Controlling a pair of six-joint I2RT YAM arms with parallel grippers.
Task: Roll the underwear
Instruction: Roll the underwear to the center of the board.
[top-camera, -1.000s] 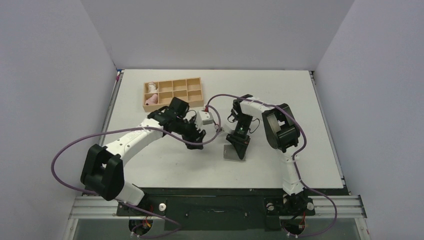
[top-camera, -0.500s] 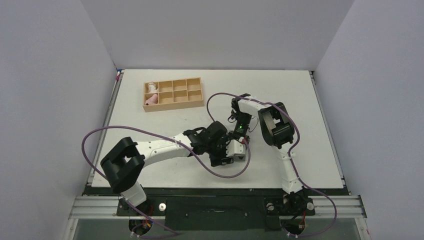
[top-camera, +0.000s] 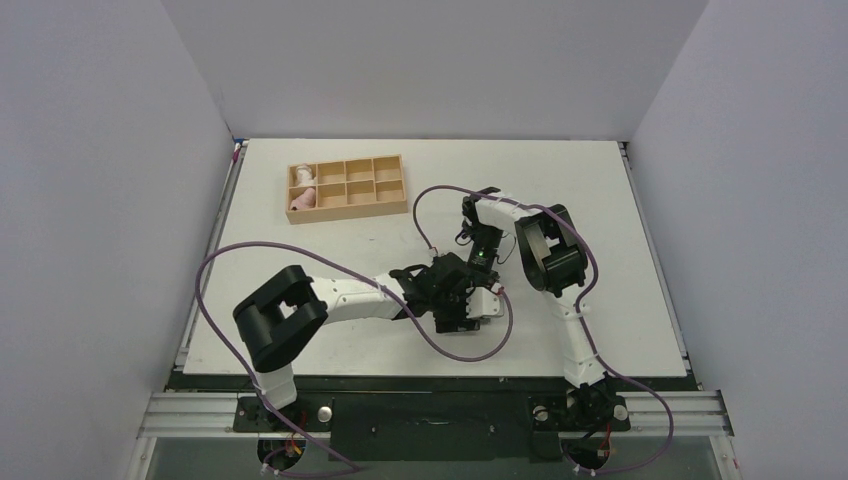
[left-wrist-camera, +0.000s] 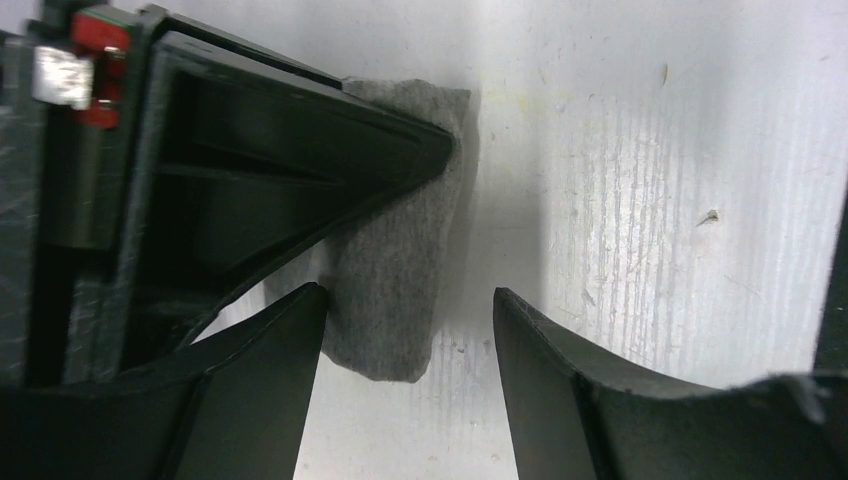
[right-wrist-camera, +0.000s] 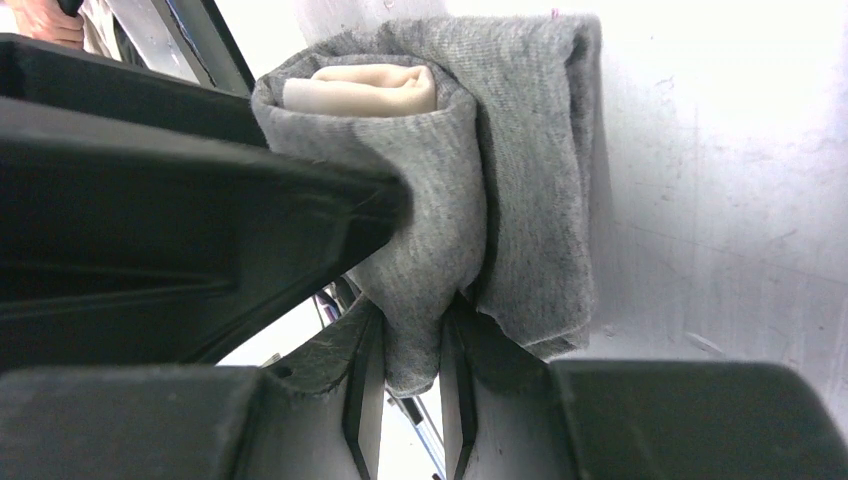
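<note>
Two arms: both reach to the middle of the table (top-camera: 620, 300), their wrists close together over the garment.
Tray (top-camera: 350, 214): a wooden, compartmented box at the far left, well apart from the work. A pink cloth roll (top-camera: 300, 202) and a white cloth roll (top-camera: 300, 178) lie in its leftmost compartments.
Cable (top-camera: 460, 356): the left arm's purple lead loops onto the table just near of the grippers.
Left gripper (left-wrist-camera: 408, 300): jaws apart, straddling one end of the grey cloth. One finger sits just beside the fabric's edge and the other stands clear of it, so nothing is clamped.
Underwear (right-wrist-camera: 520, 150): at the table's centre beneath both grippers, largely hidden from overhead. It is partly rolled, with the beige strip (right-wrist-camera: 360, 88) wound into the core and a looser grey layer lying beside the roll.
Handling: probably light, soft and limp, and likely to spring open if released. It is best taken across the roll's body, so that the outer layer is caught together with the core.
Right gripper (right-wrist-camera: 412, 330): fingers closed on a pinch of the roll's outer grey layer.
Obstruction: the two grippers crowd each other. One right finger lies over the cloth where the left must close, and the cable loop lies close by.
</note>
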